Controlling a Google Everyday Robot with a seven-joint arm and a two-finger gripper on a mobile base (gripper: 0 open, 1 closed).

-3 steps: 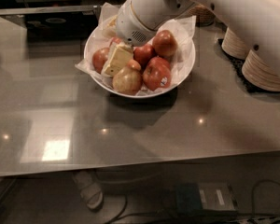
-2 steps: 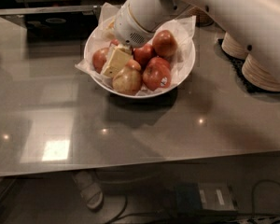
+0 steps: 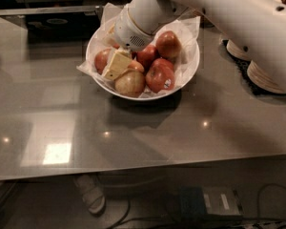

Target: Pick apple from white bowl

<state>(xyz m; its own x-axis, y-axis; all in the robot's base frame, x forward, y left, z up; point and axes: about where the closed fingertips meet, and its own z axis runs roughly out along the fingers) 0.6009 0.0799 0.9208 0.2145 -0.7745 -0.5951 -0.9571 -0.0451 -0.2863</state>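
A: Bowl?
B: Round white bowl (image 3: 188, 73), crinkled paper lining, near the far edge of the glossy grey surface (image 3: 62, 123). The apple (image 3: 168, 44), round and streaky red-orange, sits far-right inside.
A: Hand?
B: Cream hand (image 3: 115, 65) is low in the bowl's left side beside the pale yellow apple (image 3: 130, 83), apart from the target. Opening: part open.

White arm (image 3: 238, 18) slanting down from upper right, gripper (image 3: 115, 65) (cream-coloured) at its lower-left end

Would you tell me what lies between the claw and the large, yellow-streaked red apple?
In the camera view, a smaller dark red apple sits between the cream claw, in the wide white paper-lined bowl, and that large streaked apple.
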